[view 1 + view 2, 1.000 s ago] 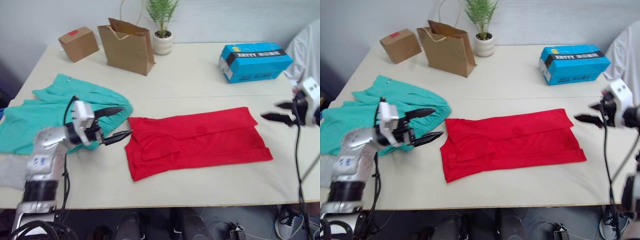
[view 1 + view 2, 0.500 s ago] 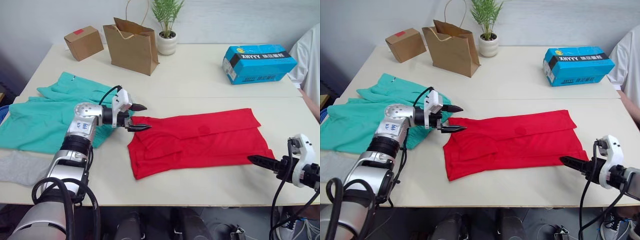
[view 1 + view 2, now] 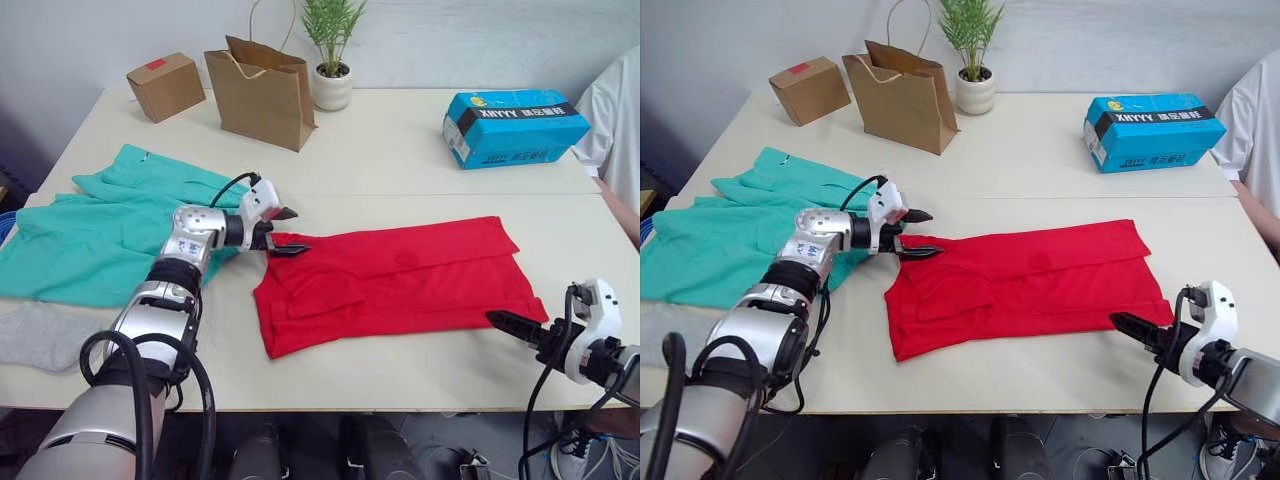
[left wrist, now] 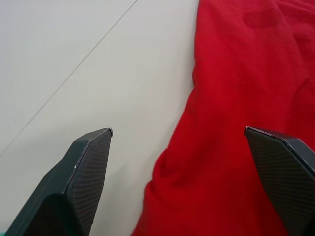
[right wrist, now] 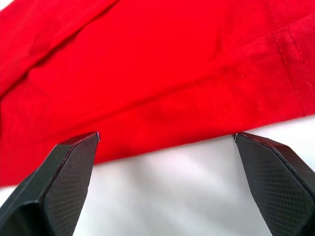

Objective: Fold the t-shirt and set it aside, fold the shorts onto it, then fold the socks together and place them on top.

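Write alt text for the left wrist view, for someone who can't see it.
Two open black fingers of the left gripper straddle the edge of a red t-shirt lying on a pale table; one finger is over bare table, the other over the cloth.

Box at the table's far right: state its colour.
Bright blue box with a black band, clearest in the left eye view.

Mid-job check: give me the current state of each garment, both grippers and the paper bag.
t-shirt: flat on the table, partly folded lengthwise, not set aside.
shorts: spread out unfolded at the table's left.
socks: lying flat near the left front edge, not paired.
left gripper: open, at the t-shirt's left far corner.
right gripper: open, at the t-shirt's near right edge, holding nothing.
paper bag: upright, open at the top.
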`<state>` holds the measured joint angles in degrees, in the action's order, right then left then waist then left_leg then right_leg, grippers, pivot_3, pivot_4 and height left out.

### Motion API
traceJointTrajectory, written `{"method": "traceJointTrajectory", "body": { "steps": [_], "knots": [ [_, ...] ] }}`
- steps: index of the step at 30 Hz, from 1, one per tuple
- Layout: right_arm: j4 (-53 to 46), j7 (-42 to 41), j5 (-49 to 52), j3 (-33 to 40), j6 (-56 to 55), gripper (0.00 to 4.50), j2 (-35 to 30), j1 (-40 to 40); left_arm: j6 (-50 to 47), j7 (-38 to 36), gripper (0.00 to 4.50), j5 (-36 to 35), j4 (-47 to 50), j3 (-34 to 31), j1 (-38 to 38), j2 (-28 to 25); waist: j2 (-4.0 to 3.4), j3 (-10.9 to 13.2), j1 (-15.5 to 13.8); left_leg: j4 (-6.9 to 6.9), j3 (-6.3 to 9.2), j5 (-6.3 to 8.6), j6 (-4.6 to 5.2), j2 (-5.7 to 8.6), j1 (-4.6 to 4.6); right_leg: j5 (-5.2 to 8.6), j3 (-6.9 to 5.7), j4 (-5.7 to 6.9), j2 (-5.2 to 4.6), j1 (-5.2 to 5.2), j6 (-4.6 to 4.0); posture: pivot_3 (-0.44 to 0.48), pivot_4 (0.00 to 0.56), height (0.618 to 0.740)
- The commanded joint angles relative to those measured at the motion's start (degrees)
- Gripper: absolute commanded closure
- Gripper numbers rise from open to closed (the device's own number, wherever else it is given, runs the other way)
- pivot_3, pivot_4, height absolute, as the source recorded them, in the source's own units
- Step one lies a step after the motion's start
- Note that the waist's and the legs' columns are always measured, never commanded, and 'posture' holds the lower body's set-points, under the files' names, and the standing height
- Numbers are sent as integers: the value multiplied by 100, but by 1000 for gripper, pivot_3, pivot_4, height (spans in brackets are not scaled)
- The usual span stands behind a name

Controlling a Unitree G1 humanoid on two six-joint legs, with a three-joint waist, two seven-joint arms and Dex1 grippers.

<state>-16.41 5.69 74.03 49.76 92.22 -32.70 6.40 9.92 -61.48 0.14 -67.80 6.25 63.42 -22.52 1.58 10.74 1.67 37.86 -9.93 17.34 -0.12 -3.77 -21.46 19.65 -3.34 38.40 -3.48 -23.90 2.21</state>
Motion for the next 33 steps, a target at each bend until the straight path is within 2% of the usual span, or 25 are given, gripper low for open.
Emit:
{"method": "traceJointTrajectory", "body": {
  "steps": [1, 7, 8, 10, 12, 17, 21, 22, 23, 28, 33],
  "knots": [
    [189, 773, 766, -26, -50, 24, 130, 82, -171, -71, 0, 180, -104, 68, 170, 54, 1, 0, 18, -1, 0, 0, 0, -1, 0, 0, 0, 0, 1, 0, 0, 0, 150, 740],
    [293, 2626, 2870, -1140, -1667, 24, -64, -157, -757, -90, 0, 512, -295, 248, 323, 86, 6, -2, 35, -1, -1, -1, -2, -4, 1, 1, 1, 0, 4, 0, 1, 0, 150, 740],
    [289, 2822, 3137, -1331, -1916, 4, -176, -207, -848, -123, 186, 513, -310, 229, 325, 91, 5, -2, 35, -1, -1, -1, -2, -4, 1, 1, 3, 0, 4, 0, 2, 0, 150, 740],
    [299, 3055, 3411, -1668, -2297, 396, -359, -258, -1194, -329, 566, 513, -322, 226, 323, 103, 5, -2, 39, -2, -1, -1, -2, -4, 2, 2, 4, 1, 4, 0, 3, 0, 150, 740],
    [330, 3178, 3523, -1964, -2594, 910, -535, -277, -1504, -545, 1160, 460, -302, 191, 311, 132, 5, -2, 38, -2, -1, -1, -2, -3, 2, 3, 4, 1, 4, 0, 6, 0, 150, 740],
    [567, 3302, 3367, -2283, -3283, 2764, -717, -143, -1909, -874, 2769, 524, -189, 238, 243, 97, 6, -3, 9, -2, -1, -1, -2, 0, 2, 7, 9, 1, 4, 1, 12, 0, 150, 740],
    [646, 3000, 3026, -2384, -3427, 4249, -933, -155, -1883, -690, 4043, 487, -111, 152, 145, 108, 6, -3, 6, -2, -1, -1, -2, 0, 2, 7, 13, 1, 4, 1, 13, 0, 150, 740],
    [664, 2912, 2950, -2407, -3450, 4500, -976, -159, -1895, -674, 4364, 470, -85, 137, 132, 116, 6, -2, 4, -2, -1, -1, -2, 0, 2, 7, 13, 1, 4, 1, 13, 0, 150, 740],
    [711, 2796, 2819, -2435, -3455, 4500, -1029, -158, -1959, -688, 4492, 415, -28, 91, 114, 131, 6, -3, 1, -2, -1, -1, -2, 0, 2, 7, 14, 1, 4, 1, 13, 0, 150, 740],
    [817, 1957, 1790, -2702, -3382, 4500, -1314, -3, -2280, -783, 4492, 232, 518, -51, -157, 95, 5, -3, 10, -2, -1, -1, -2, 0, 2, 7, 15, 2, 5, 1, 13, 0, 150, 740],
    [1292, 991, 462, -3198, -3439, 4500, -1448, 551, -3038, -1006, 4492, 28, 1863, 8, -815, -76, 5, -3, 32, -2, -4, -1, -3, -2, 5, 8, 18, 7, 7, 0, 13, 0, 150, 740]
  ]
}}
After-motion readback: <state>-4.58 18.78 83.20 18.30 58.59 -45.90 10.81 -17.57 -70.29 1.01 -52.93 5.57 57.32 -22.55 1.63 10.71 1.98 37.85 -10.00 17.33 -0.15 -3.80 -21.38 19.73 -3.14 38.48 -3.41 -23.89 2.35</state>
